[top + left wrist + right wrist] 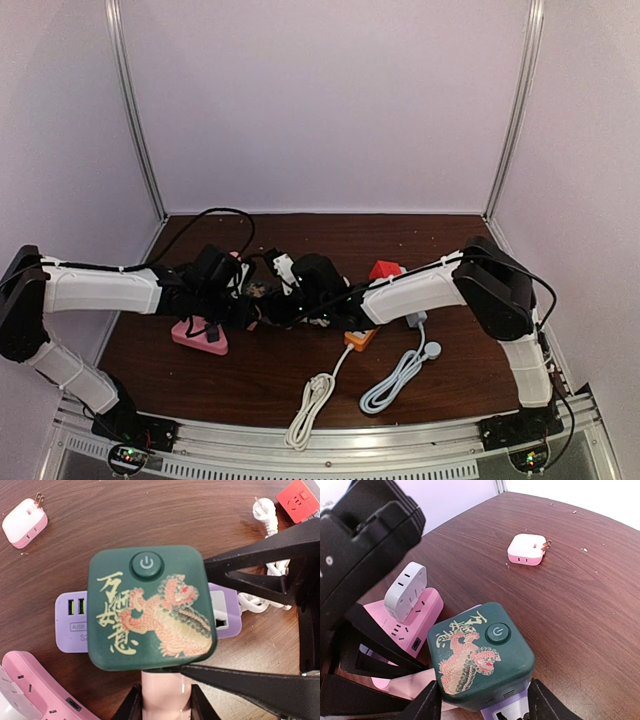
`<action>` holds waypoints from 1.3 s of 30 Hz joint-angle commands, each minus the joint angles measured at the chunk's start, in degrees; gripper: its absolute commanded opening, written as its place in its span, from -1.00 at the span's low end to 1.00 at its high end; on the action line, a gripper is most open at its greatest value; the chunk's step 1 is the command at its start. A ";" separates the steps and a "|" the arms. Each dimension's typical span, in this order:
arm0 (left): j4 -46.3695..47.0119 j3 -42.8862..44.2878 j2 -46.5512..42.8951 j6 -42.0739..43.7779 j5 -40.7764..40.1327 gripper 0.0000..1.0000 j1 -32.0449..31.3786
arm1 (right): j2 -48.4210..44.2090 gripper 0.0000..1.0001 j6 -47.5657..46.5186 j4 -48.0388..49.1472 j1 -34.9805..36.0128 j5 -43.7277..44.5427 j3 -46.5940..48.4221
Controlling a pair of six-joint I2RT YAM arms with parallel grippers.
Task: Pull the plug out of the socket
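A green cube plug (150,610) bearing a dragon design is held above a purple power strip (72,622) left of centre on the tabletop (150,520), about midway between its near and far edges. The right fingers (260,555) clamp the cube from two sides. The left fingers (132,707) pinch a pale pink part (165,695) emerging from beneath it. A pink power strip (427,610) carrying a white adapter (406,592) lies just beside.
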 commanded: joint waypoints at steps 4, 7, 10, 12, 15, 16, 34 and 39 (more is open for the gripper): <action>-8.29 -2.05 -2.49 0.86 4.61 -0.95 -0.96 | 3.87 0.18 0.44 -5.37 -4.92 11.18 -2.39; -7.02 -2.79 -2.33 1.39 4.84 -0.95 -0.98 | 3.48 0.18 0.75 -4.42 -5.38 9.64 -3.44; -5.67 -3.46 -2.06 1.72 5.21 -0.95 -0.92 | 3.49 0.18 1.19 -4.73 -5.90 9.11 -3.50; -4.82 -3.93 -2.14 1.97 5.25 -0.95 -0.79 | 3.26 0.18 1.31 -4.71 -6.28 8.88 -3.90; -4.64 -3.83 -2.01 2.33 5.17 -0.95 -0.81 | 2.97 0.18 1.17 -4.75 -6.42 9.29 -4.35; -4.57 -3.93 -1.88 2.46 5.22 -0.95 -0.81 | 2.97 0.18 1.15 -4.97 -6.42 9.40 -4.26; -3.04 -6.62 -2.32 3.21 9.59 -1.00 1.21 | 4.36 0.17 2.21 -7.65 -6.51 11.81 -1.55; -4.38 -5.55 -2.38 0.74 7.77 -1.00 1.06 | 4.72 0.17 2.46 -8.02 -6.43 11.73 -0.57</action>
